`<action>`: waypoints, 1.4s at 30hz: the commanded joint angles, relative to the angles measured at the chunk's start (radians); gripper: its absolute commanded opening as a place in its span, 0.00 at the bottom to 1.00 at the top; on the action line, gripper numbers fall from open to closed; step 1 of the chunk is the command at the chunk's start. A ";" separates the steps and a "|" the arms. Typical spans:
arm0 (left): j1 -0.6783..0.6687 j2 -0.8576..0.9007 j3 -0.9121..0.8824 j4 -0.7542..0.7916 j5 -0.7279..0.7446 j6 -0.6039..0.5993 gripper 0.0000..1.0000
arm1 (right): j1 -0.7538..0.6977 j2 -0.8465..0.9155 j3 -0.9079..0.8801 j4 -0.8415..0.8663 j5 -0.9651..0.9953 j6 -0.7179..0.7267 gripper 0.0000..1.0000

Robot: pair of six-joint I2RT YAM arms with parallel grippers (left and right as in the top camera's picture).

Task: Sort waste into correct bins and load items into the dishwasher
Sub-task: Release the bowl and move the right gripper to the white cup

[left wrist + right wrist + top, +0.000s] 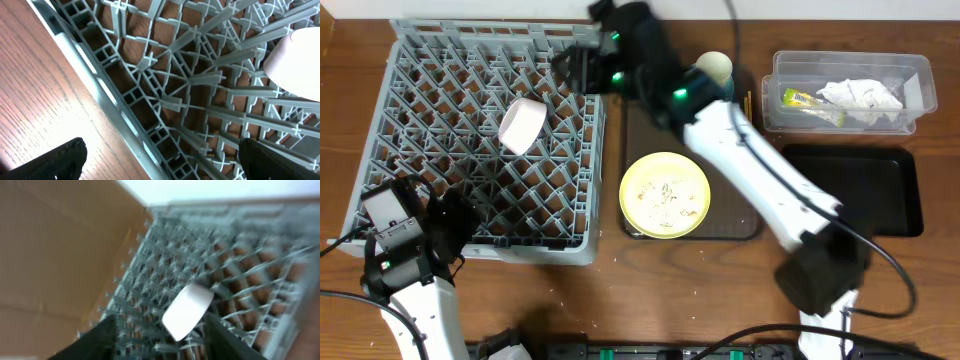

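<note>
The grey dish rack point(430, 90) fills the left of the table. A pinkish-white bowl point(523, 124) lies tilted on its pegs. My right gripper point(570, 68) is open over the rack's far right corner. In the blurred right wrist view the bowl point(187, 311) rests in the rack just beyond my open fingers point(159, 325), not held. My left gripper point(455, 225) is open and empty, and it straddles the rack's near edge point(125, 120). The pale yellow plate point(665, 193) holds beige crumbs. The cream cup point(713, 68) stands behind it. The light blue bowl is partly in view beneath the cup.
The plate and the cup sit on a brown serving tray point(745, 225). The clear tub point(920, 85) at the back right holds the white napkin point(865, 95) and the yellow-green wrapper point(805, 100). The black tray point(860, 190) lies in front of it. My right arm spans the middle of the table.
</note>
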 commanded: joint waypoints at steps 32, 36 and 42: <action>0.005 -0.002 0.018 -0.002 -0.016 -0.001 0.98 | -0.298 0.232 0.000 -0.271 0.393 -0.484 0.68; 0.005 -0.002 0.018 -0.002 -0.016 -0.001 0.98 | -0.298 0.262 0.000 -0.263 0.396 -0.509 0.63; 0.005 -0.002 0.018 -0.002 -0.016 -0.001 0.98 | -0.299 0.262 0.000 -0.242 0.395 -0.518 0.43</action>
